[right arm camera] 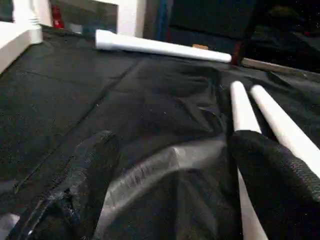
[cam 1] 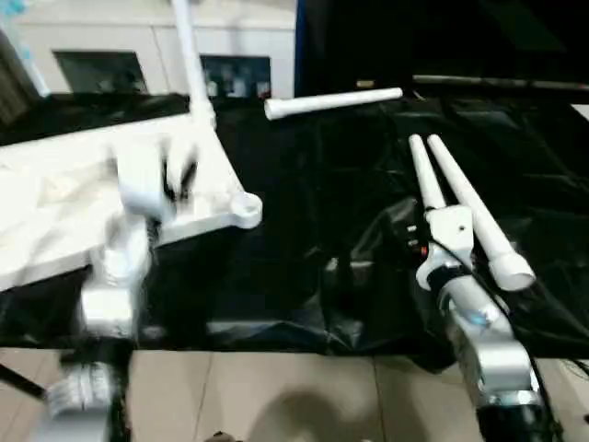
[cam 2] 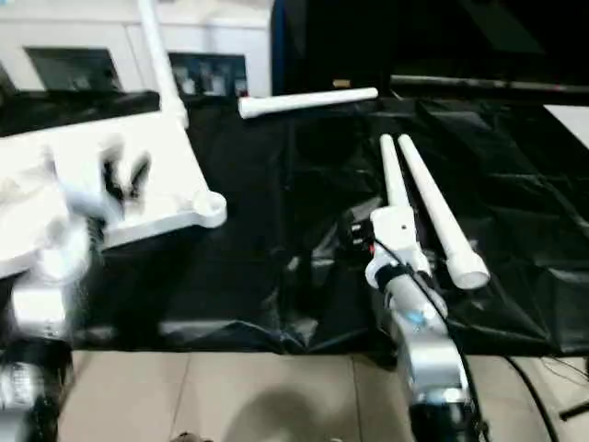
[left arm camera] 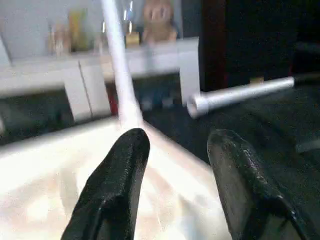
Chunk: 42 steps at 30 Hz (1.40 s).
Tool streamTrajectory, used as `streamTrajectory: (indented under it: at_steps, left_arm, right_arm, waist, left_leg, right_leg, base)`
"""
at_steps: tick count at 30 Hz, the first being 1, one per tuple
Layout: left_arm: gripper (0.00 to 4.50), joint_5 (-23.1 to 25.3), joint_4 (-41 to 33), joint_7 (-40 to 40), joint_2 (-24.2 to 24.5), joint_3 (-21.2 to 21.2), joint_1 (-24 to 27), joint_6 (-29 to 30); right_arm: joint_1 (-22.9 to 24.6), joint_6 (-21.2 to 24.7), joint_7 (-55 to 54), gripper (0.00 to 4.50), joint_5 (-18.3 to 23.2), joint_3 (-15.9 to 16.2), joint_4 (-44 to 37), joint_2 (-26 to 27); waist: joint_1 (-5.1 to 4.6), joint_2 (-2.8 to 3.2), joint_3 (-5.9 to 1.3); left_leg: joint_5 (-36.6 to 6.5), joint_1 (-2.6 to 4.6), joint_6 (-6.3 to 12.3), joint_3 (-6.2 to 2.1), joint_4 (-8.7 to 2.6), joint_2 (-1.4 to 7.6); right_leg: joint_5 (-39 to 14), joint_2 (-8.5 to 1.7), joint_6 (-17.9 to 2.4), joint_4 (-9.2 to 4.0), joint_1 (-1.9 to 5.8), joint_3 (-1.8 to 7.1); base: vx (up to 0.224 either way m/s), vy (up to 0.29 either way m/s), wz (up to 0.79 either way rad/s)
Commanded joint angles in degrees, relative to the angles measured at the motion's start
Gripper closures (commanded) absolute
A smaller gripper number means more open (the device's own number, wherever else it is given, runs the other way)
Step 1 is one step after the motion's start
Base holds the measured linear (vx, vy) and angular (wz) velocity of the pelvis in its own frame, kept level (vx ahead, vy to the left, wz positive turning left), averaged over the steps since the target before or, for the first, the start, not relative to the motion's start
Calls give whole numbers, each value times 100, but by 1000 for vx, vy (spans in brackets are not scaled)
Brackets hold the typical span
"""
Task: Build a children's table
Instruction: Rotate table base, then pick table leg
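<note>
A: Where are the grippers?

B: The left gripper [left arm camera: 175, 165] hangs over the upturned table top [cam 1: 64, 198], its black fingers [left arm camera: 120, 175] apart with nothing between them. Past them stands one fitted leg [cam 1: 189, 60], upright in the far corner socket. The right gripper [right arm camera: 170, 185] sits low over the black sheet [cam 1: 322, 184], jaws wide and empty, just beside a pair of loose legs [cam 1: 456, 207] lying side by side.

A: So which step is this?

B: One leg looks mounted and three are loose, so I'd judge it's between legs. The near corner socket [cam 1: 247, 208] is empty.

A: And the next move?

B: Probably the right gripper closes on the nearer of the pair, or on the single leg [cam 1: 333, 101] lying farther back, then carries its threaded end to an open socket.
</note>
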Motion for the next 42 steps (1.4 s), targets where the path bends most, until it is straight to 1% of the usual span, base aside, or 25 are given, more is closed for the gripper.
streamTrajectory:
  at_steps: [1,6,10,12,14,16,18,21,22,23,24,25,27,28,29,30,31,32,33,34,35,37,38,41,42]
  left_arm:
    - [220,-1,-436,84,-25,28,-34,196]
    - [220,-119,-1531,283,-303,-200,493,1114]
    - [220,-110,-1687,320,-321,-266,543,1250]
    - [220,-11,-1853,318,-357,-245,615,1519]
    - [220,11,-1936,312,-353,-217,647,1645]
    - [220,6,-2022,346,-336,-211,664,1757]
    - [220,4,-2056,391,-329,-219,649,1834]
    - [220,24,-2112,420,-363,-224,643,1915]
    - [220,24,-2112,420,-363,-224,643,1915]
    - [220,32,-2135,420,-374,-225,645,1935]
    - [220,35,-2163,417,-389,-223,646,1966]
    - [220,42,-2190,402,-391,-231,650,1991]
    - [220,30,-2222,323,-378,-266,654,2046]
    - [220,4,-2225,285,-379,-276,653,2079]
    - [220,-10,-2231,245,-374,-293,657,2085]
    - [220,-26,-2238,202,-368,-312,662,2092]
    - [220,-78,-2265,99,-373,-358,687,2132]
    - [220,-112,-2309,10,-379,-409,717,2146]
    - [220,-130,-2335,-39,-384,-437,735,2153]
    - [220,-133,-2339,-46,-385,-441,737,2154]
    - [220,-71,-2365,-72,-401,-536,767,2160]
    - [220,-35,-2348,-68,-395,-570,767,2217]
    - [220,67,-2279,-94,-348,-652,766,2293]
    - [214,103,-2184,-339,-222,-788,801,2410]
    - [214,73,-2160,-558,-145,-861,808,2471]
  right_arm:
    - [-9,20,-129,55,-60,-66,-115,41]
    - [-209,340,-125,55,101,-80,-89,101]
    - [-226,402,-126,55,95,-63,-103,88]
    - [-218,490,-46,55,71,22,-125,26]
    - [-226,553,60,55,122,61,-155,8]
    - [-237,623,134,55,131,108,-188,-23]
    - [-243,714,225,55,120,181,-203,-66]
    - [-209,798,403,55,181,268,-224,-106]
    - [-209,798,403,55,181,268,-224,-106]
    - [-203,827,421,55,174,289,-237,-114]
    - [-203,818,419,55,143,306,-245,-123]
    - [-200,790,356,55,115,291,-260,-102]
    - [-204,774,264,55,135,242,-339,-62]
    - [-190,781,248,55,213,186,-390,-23]
    - [-183,796,223,55,199,184,-415,-20]
    - [-175,812,195,55,185,183,-441,-16]
    - [-142,877,113,55,68,207,-525,-42]
    - [-110,951,105,55,19,226,-597,-70]
    - [-91,995,108,55,-1,234,-639,-85]
    - [-88,1000,109,55,-4,236,-644,-87]
    - [-30,1286,111,55,37,227,-830,-87]
    - [-26,1539,67,55,-10,233,-904,-102]
    - [-58,2179,-29,55,-147,255,-1025,-150]
    - [-210,2869,-11,38,-213,254,-1159,-305]
    - [-355,3348,-78,38,-77,22,-1236,-361]
  waist:
    - [-3,16,-356]
    - [-36,-7,-299]
    - [-148,19,-198]
    - [-222,79,-148]
    - [-350,100,-190]
    - [-381,67,-225]
    - [-394,17,-315]
    - [-412,56,-398]
    - [-290,-70,-385]
    - [-326,94,-499]
    - [-338,140,-504]
    - [-406,155,-525]
    - [-549,274,-518]
    - [-752,298,-612]
    - [-609,197,-466]
    - [-566,155,-439]
    - [-493,21,-437]
    - [-486,-163,-469]
    - [-272,-413,-492]
    - [-109,-381,-465]
    - [-120,-325,-476]
    - [-145,-99,-514]
    - [-190,24,-487]
    - [-240,52,-352]
    - [-241,63,-321]
  left_leg:
    - [-1831,105,-115,-80,-419,113]
    - [-2785,263,-212,-112,-455,113]
    - [-3716,645,-85,-124,-413,19]
    - [-3970,676,-83,-193,-499,71]
    - [-3976,552,-66,-273,-575,91]
    - [-3551,529,7,-215,-539,6]
    - [-2599,332,190,-153,-522,-47]
    - [-1906,382,399,-120,-521,-26]
    - [-1488,-169,925,-242,-415,-204]
    - [-492,-222,1739,-333,-182,-293]
    - [-131,-197,1936,-382,-160,-309]
    - [548,-128,2329,-492,-105,-376]
    - [1502,624,3172,-1025,-177,-269]
    - [2261,1628,3357,-1546,-112,574]
    - [2364,1330,3435,-1483,-195,721]
    - [2249,1226,3353,-1359,-232,690]
    - [2232,1073,2933,-1007,-121,284]
    - [1981,941,2514,-824,108,-118]
    - [700,227,1911,-488,469,-861]
    - [119,-12,1173,-618,632,-648]
    - [627,-35,532,-588,385,-629]
    - [1065,-71,174,-524,108,-546]
    - [955,32,149,-569,-4,-333]
    - [-561,246,-212,-566,-211,-15]
    - [-863,268,-253,-531,-248,-6]
  right_leg:
    - [-1826,-293,-712,-563,193,258]
    - [-3036,-280,-331,-645,175,217]
    - [-4214,-148,-17,-976,185,-52]
    - [-4083,-139,-16,-1009,323,-180]
    - [-3693,-217,-60,-921,580,-205]
    - [-3789,-276,-208,-959,608,-105]
    - [-3483,-290,-533,-905,823,15]
    - [-2425,-227,-1037,-782,856,42]
    - [-2184,-370,-939,-847,1212,-116]
    - [-1671,-535,-863,-870,1308,-279]
    - [-1455,-474,-877,-864,1304,-365]
    - [-930,-283,-855,-791,1317,-518]
    - [-724,162,-645,-389,867,-697]
    - [-1497,58,-242,291,-182,-361]
    - [-1239,-146,114,571,-323,-82]
    - [-876,-241,184,615,-412,61]
    - [162,-334,-19,313,-446,250]
    - [867,-410,-174,-78,-245,428]
    - [1800,-532,-257,-196,594,946]
    - [3674,-836,-838,-201,782,1193]
    - [6010,-485,-706,58,774,886]
    - [6574,-153,-410,168,739,624]
    - [5353,-135,-341,92,628,543]
    - [1202,-141,-928,-204,522,495]
    - [526,-155,-1042,-254,512,499]
  base:
    - [0,0,0]
    - [0,0,0]
    - [0,0,0]
    - [0,0,0]
    - [69,42,-24]
    - [80,36,-22]
    - [73,8,-7]
    - [101,0,-3]
    - [128,12,21]
    - [148,3,50]
    - [148,3,50]
    - [165,-4,64]
    - [206,-7,69]
    - [204,-37,53]
    - [125,-71,17]
    - [125,-71,17]
    - [68,-79,2]
    - [1,-57,14]
    - [1,-57,14]
    - [15,-38,37]
    - [65,-55,24]
    - [18,-59,13]
    - [-80,-39,1]
    - [-27,-13,0]
    - [0,0,0]
